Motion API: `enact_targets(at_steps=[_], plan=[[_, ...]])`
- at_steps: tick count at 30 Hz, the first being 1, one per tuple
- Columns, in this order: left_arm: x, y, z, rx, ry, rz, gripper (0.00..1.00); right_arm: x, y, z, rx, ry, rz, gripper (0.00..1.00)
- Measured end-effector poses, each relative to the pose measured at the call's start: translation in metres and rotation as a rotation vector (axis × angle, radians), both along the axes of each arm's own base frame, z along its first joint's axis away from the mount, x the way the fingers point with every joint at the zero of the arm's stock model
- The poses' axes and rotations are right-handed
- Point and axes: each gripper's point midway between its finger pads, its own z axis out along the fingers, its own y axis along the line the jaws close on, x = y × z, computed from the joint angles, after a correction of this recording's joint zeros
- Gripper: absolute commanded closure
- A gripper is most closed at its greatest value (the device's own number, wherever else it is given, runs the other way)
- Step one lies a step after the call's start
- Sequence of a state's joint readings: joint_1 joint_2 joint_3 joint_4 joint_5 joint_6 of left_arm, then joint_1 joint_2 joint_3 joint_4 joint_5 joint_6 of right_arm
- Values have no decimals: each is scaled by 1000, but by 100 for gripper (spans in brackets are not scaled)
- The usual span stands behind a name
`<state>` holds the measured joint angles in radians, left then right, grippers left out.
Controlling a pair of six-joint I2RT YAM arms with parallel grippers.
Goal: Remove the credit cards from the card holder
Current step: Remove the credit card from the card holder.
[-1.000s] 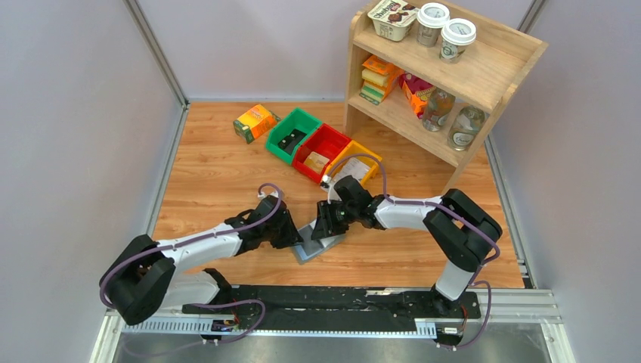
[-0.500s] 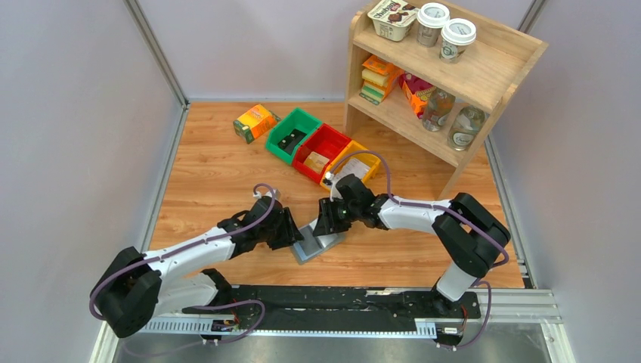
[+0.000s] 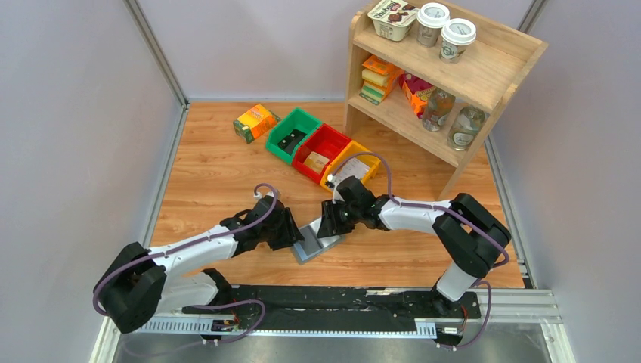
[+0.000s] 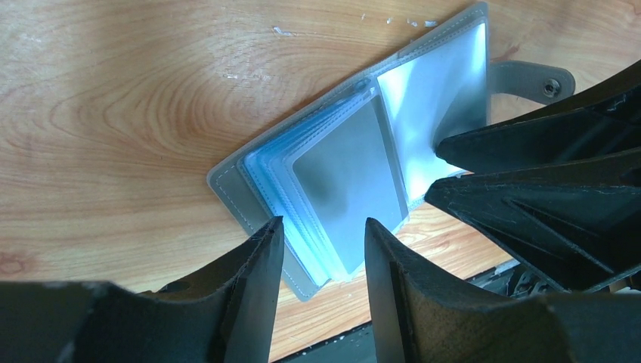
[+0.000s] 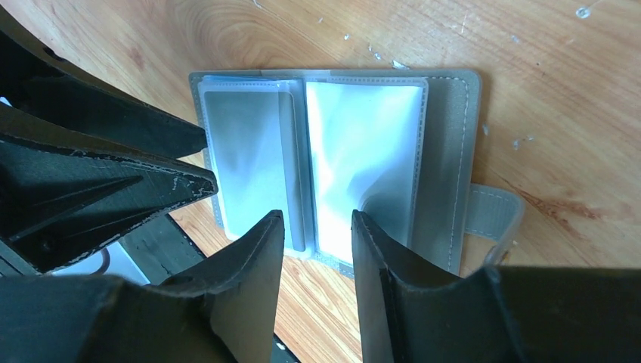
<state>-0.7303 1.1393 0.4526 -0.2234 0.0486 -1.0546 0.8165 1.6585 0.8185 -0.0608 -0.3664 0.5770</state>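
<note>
Wood table (image 3: pixel 212 181) bears the card holder (image 4: pixel 340 174) spread open, left gripper (image 4: pixel 323 227) and right gripper (image 5: pixel 317 219) part-open over its clear pockets (image 5: pixel 366 151).

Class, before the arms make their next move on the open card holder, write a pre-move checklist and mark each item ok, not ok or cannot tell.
1. Card holder open and flat on the table: ok.
2. Left gripper open, fingers either side of the pocket stack's edge: ok.
3. Right gripper open at the holder's edge near the fold: ok.
4. The two grippers clear of each other: ok, close but apart.
5. A credit card exposed to grab: cannot tell; only a grey panel shows behind glaring clear plastic.
6. Any card out of the holder: not ok, none seen.
</note>
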Motion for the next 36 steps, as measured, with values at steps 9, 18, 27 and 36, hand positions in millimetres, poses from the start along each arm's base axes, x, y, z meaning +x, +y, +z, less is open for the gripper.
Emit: enact_targets(at_steps=[9, 18, 27, 36], plan=[[3, 1, 14, -27, -37, 24, 48, 3, -1, 13, 13, -43, -4, 58], [10, 2, 32, -77, -86, 80, 43, 9, -6, 21, 0, -88, -20, 59], [12, -1, 20, -102, -35, 150, 42, 5, -15, 3, -63, -53, -29, 76], [15, -5, 16, -132, -15, 189, 41, 1, -22, -9, -107, -20, -33, 82]])
